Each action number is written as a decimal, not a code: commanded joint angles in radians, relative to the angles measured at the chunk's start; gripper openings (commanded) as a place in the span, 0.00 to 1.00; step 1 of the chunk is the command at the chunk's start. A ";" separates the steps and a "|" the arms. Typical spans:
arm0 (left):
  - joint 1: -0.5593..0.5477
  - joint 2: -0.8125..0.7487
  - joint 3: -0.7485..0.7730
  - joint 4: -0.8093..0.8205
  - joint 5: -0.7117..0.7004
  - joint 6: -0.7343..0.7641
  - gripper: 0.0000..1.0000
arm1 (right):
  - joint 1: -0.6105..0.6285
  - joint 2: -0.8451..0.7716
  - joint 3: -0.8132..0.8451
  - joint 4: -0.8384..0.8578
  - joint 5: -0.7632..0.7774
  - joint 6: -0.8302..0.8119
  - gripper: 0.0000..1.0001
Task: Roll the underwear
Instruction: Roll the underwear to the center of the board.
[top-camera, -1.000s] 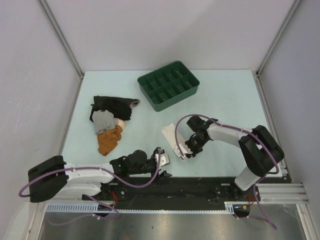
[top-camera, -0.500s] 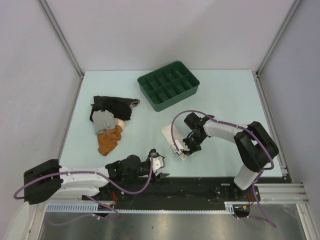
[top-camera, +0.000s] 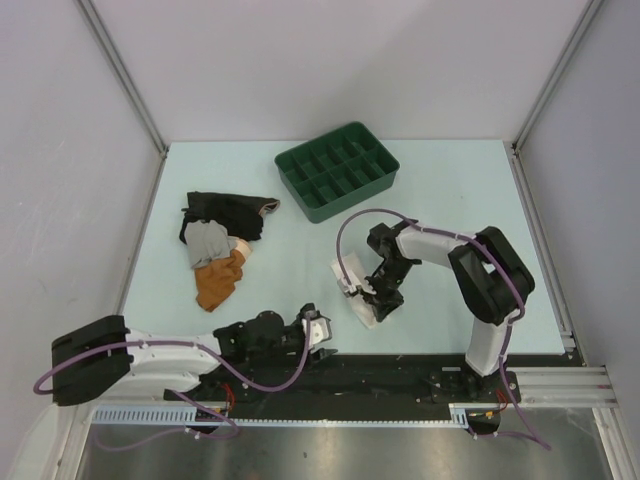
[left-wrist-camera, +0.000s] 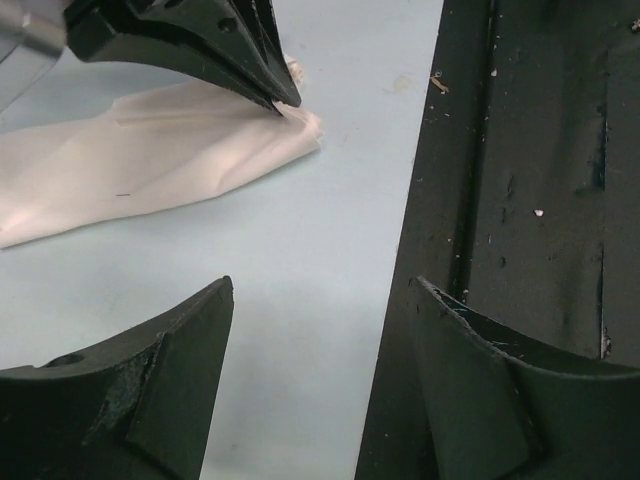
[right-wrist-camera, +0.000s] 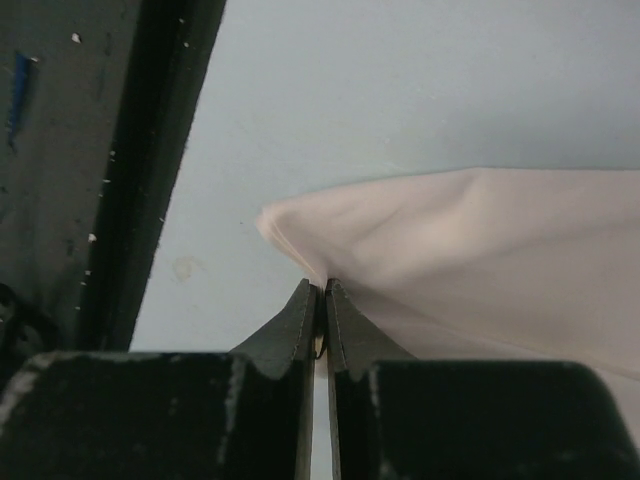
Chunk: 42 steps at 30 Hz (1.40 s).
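At the far left of the bench (top-camera: 455, 195), a pile of black, grey and orange-brown garments (top-camera: 220, 250) is lying in a heap. My left arm (top-camera: 170, 352) is stretching low along the near edge, with the forearm almost flat and the wrist pointing right. My left tool (top-camera: 322, 338) is hovering just over the bench beside the black rail (top-camera: 400, 372). Its fingers (left-wrist-camera: 150, 400) are standing wide apart with nothing between them. The green tray (top-camera: 337, 170) is sitting at the back, near the middle. Nearer to me and well apart from the tray, the underwear (top-camera: 343, 272) is lying on the bench as a flat, folded white strip between my two tools. My right tool (top-camera: 368, 298) is bearing down on one corner of it, its fingers (right-wrist-camera: 295, 325) squeezing together on the edge of the cloth. My right arm (top-camera: 488, 275) is folding back on itself, with the elbow raised at the right and the forearm reaching left and angling down to the cloth.
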 joint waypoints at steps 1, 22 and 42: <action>-0.011 0.038 0.058 0.086 0.036 0.041 0.75 | -0.017 0.071 0.024 -0.171 -0.063 0.066 0.07; -0.023 0.481 0.301 0.219 0.099 0.108 0.73 | -0.134 0.298 0.207 -0.355 -0.206 0.114 0.06; -0.038 0.690 0.440 0.184 -0.027 0.081 0.48 | -0.137 0.321 0.225 -0.369 -0.221 0.109 0.06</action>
